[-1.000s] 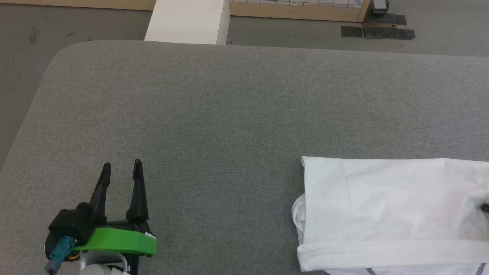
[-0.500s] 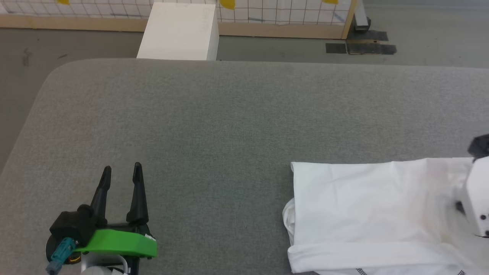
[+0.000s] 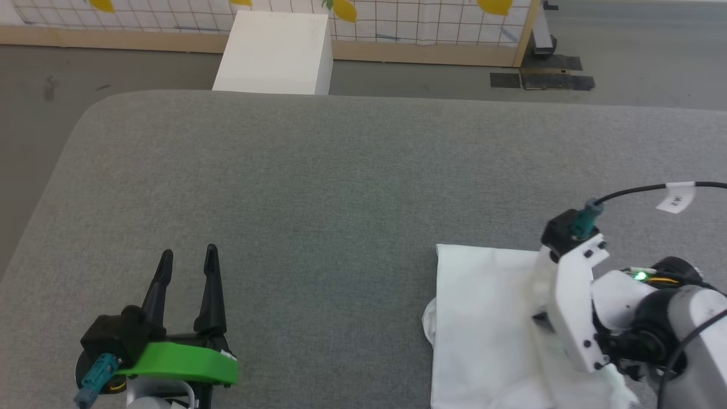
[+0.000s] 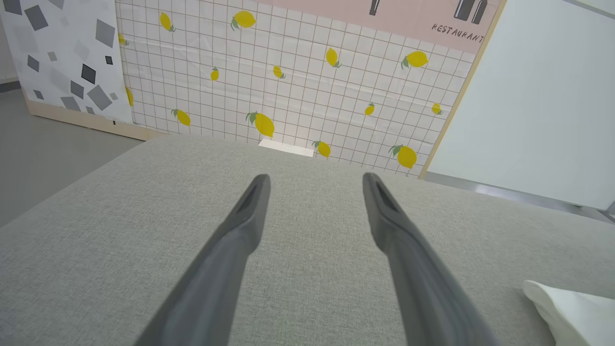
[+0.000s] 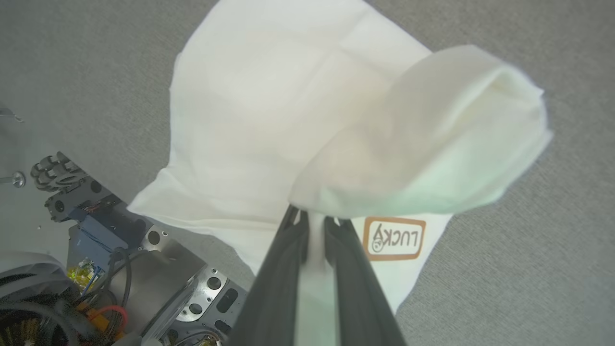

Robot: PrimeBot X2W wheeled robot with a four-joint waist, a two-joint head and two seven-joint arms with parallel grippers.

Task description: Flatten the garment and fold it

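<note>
The garment [image 3: 483, 318], a white T-shirt, lies partly folded on the grey table [image 3: 341, 182] at the lower right. My right arm [image 3: 573, 301] reaches over it with its wrist pointing down. In the right wrist view my right gripper [image 5: 314, 220] is shut on a raised fold of the garment [image 5: 269, 110], which billows up past the fingertips. A brown-bordered "LUCKY" patch [image 5: 394, 239] shows just beside them. My left gripper [image 3: 188, 254] rests open at the lower left, far from the cloth, nothing between its fingers [image 4: 240, 230]. A corner of the garment [image 4: 567, 307] shows at the lower right of the left wrist view.
A white box [image 3: 275, 51] stands on the floor past the table's far edge, before a lemon-printed wall panel [image 3: 397, 23]. The table's far left corner [image 3: 96, 113] is rounded. A labelled cable [image 3: 676, 196] arcs over my right arm. The robot's base [image 5: 96, 240] lies below the table edge.
The head camera has tilted up slightly. My right arm has come in from the right, carrying the garment's right part leftward over the rest. The left gripper has stayed put.
</note>
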